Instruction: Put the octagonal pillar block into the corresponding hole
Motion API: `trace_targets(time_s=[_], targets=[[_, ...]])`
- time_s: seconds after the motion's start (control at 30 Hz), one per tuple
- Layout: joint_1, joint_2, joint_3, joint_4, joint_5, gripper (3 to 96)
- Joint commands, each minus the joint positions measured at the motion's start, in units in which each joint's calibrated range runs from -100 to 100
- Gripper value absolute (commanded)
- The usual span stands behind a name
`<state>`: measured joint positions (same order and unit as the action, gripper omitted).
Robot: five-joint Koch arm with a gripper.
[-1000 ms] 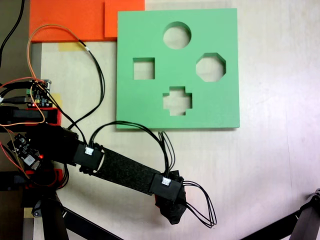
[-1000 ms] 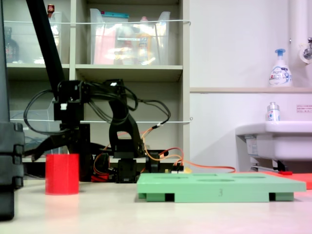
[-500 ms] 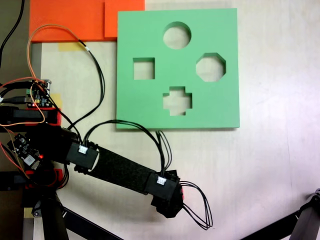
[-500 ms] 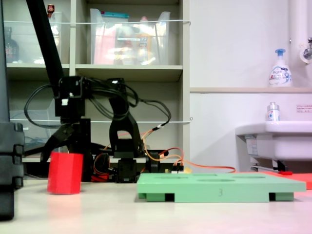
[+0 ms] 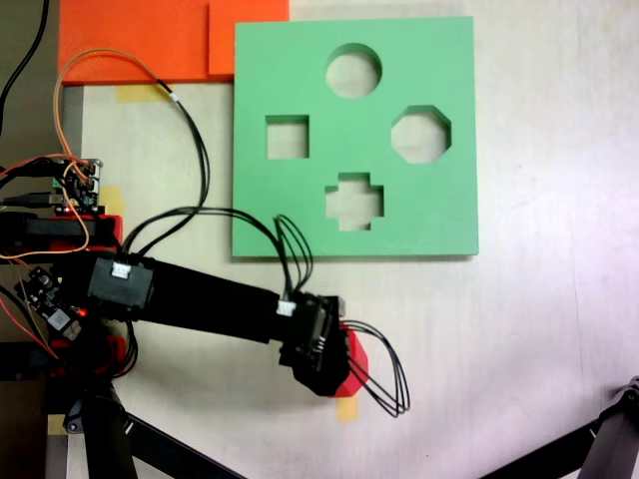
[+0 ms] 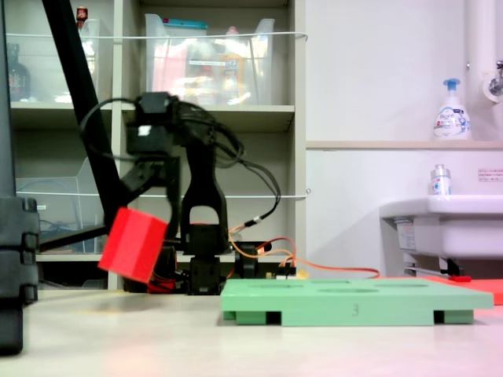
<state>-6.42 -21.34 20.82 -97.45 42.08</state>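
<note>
In the second exterior view the red octagonal pillar block (image 6: 133, 244) hangs tilted above the table, left of the green foam board (image 6: 354, 302). My gripper (image 6: 147, 226) is shut on its upper part. From above, in the first exterior view, my gripper (image 5: 329, 357) covers most of the block (image 5: 351, 357), which sits below the board's (image 5: 300, 220) lower edge. The corresponding hole (image 5: 420, 135), eight-sided, lies on the board's right side and stands empty, with a round cutout above-left and a cross cutout below-left of it.
Orange foam sheets (image 5: 150, 40) lie at the top left of the first exterior view. A circuit board (image 5: 75, 185) and cables sit beside the arm's base. A yellow tape mark (image 5: 346, 407) shows under the gripper. Black stand legs (image 5: 609, 439) cross the bottom corners.
The gripper closed on the red block, lifted it off the table and tilted it. Arm and block have moved toward the green board.
</note>
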Motion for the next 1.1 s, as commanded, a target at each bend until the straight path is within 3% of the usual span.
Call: trace_targets(time_s=[0.03, 0.17, 0.33, 0.57, 1.1], targets=[[3.52, -7.15, 2.51, -2.55, 4.40, 38.3], [9.08, -5.61, 7.39, -2.55, 11.09, 38.3], [15.92, 15.89, 33.91, -2.55, 18.71, 38.3], [18.85, 32.37, 47.77, -2.55, 21.20, 38.3], [20.85, 35.03, 51.16, 7.08, 13.92, 38.4]])
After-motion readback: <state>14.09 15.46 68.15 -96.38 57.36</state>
